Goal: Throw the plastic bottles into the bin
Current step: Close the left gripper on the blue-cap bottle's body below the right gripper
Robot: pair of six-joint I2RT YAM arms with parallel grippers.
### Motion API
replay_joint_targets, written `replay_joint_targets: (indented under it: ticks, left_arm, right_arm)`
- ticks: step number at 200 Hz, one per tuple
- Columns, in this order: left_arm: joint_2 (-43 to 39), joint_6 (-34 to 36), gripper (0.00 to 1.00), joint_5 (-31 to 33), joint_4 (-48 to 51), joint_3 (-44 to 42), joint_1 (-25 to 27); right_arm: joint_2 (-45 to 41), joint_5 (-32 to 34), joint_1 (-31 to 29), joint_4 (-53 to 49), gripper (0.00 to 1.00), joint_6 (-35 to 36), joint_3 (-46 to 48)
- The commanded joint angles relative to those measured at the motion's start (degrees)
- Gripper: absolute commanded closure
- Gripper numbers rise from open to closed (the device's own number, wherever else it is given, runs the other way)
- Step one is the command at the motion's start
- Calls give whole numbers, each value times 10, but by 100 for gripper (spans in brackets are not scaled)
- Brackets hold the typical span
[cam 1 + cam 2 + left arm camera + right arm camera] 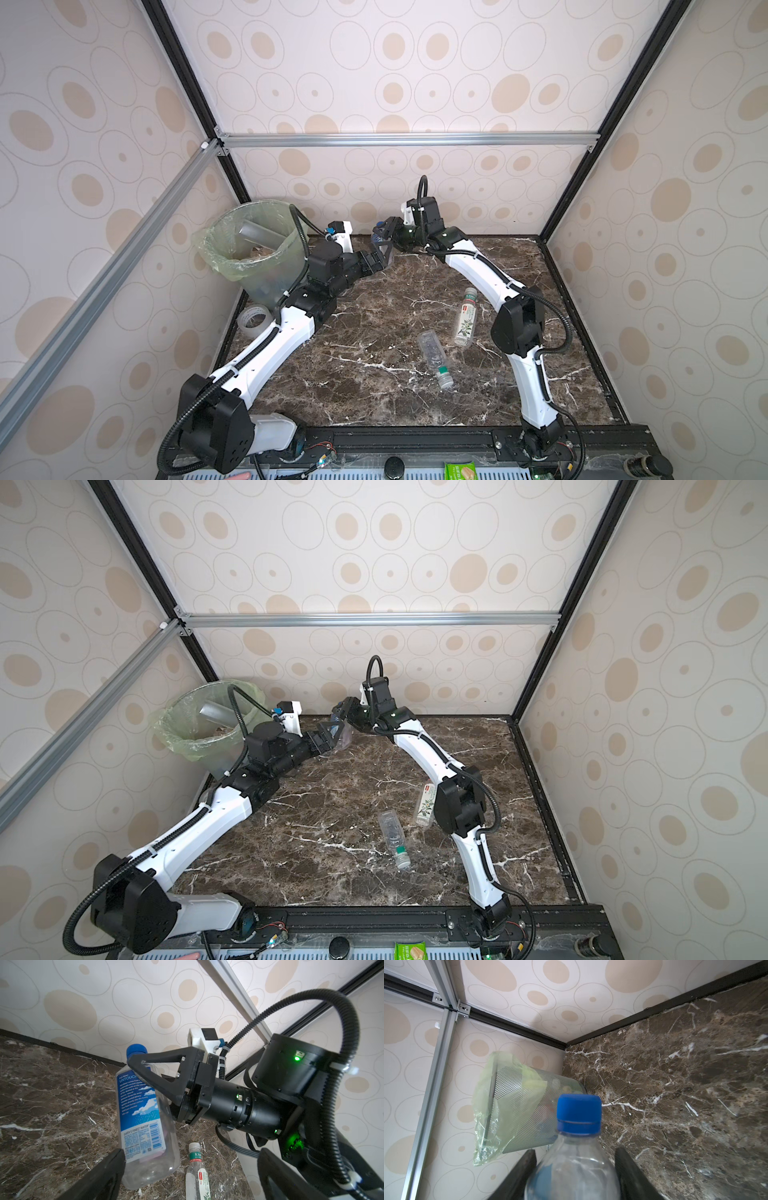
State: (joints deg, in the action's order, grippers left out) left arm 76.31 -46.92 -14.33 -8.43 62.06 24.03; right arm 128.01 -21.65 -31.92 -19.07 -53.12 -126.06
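Left wrist view gives me the clearest look. The right gripper (144, 1070) pinches the blue-capped bottle (143, 1118) just below its neck. One black finger lies across the top of the blue label and the other is hidden behind the bottle. The bottle is lifted above the marble table (52, 1105).

The left gripper (380, 255) has its jaws spread wide. The bottle's base sits between its fingers (108, 1174), right beside one of them, and I cannot tell whether they touch.

In both top views the two grippers come together over the far middle of the table, just right of the bin (257, 282), which stands in the far left corner.

Two more bottles lie on their sides near the right arm, a white-labelled bottle (465, 318) and a clear bottle (434, 357), close together but apart.
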Motion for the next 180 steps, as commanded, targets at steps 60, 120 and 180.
replay_joint_targets:
  ticks: [60,120,180]
  left_arm:
    - [19,-33,11,-26,38,43,-17]
    - [57,-35,23,-35,23,63,-17]
    - [80,-35,33,-38,27,73,-17]
  right_arm:
    - [-60,-14,-3,47,65,-14,20]
    - [-74,-14,-4,56,65,-17,38]
    - [-80,-15,-7,64,66,-18,50]
